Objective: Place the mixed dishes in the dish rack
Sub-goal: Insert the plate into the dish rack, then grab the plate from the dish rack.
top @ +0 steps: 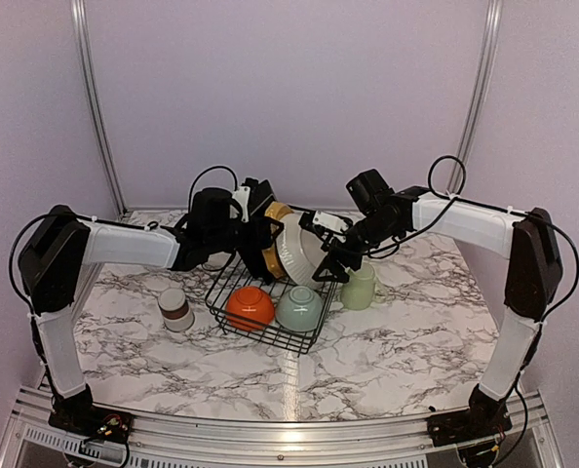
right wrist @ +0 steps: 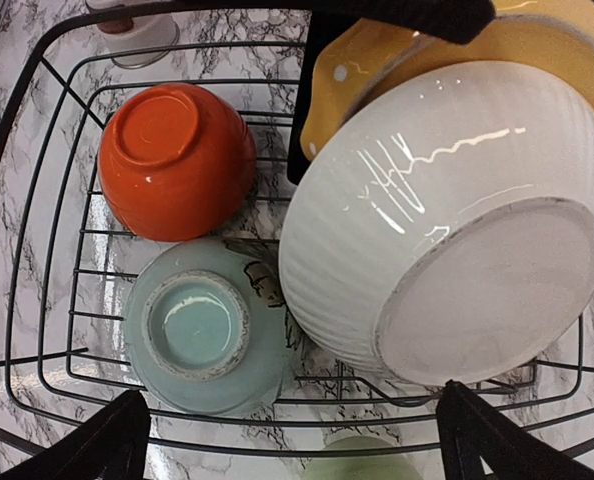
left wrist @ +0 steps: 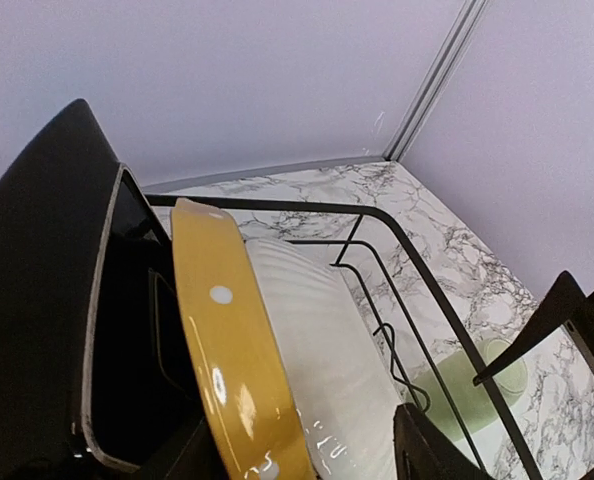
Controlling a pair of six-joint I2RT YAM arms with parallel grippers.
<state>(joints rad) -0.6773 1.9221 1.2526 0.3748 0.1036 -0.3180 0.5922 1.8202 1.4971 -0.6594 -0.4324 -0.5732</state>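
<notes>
The black wire dish rack (top: 260,333) holds an upturned orange bowl (top: 250,306) and a pale blue bowl (top: 299,307). At its back stand on edge a black square plate (left wrist: 47,300), the yellow dotted plate (left wrist: 227,350) and the ribbed white bowl (left wrist: 317,350). My left gripper (top: 260,244) is open, its fingers wide on either side of the yellow plate and white bowl. Over the rack's right side my right gripper (right wrist: 297,450) hangs open and empty beside the white bowl (right wrist: 447,220). A pale green mug (top: 359,287) stands on the table right of the rack. A small grey-brown cup (top: 175,309) stands left of it.
The marble table (top: 406,341) ends at a wall behind and metal posts at the back corners. The green mug (right wrist: 362,462) sits just outside the rack rim (right wrist: 37,300), under my right gripper. The orange bowl (right wrist: 175,160) and blue bowl (right wrist: 205,325) fill the rack's front.
</notes>
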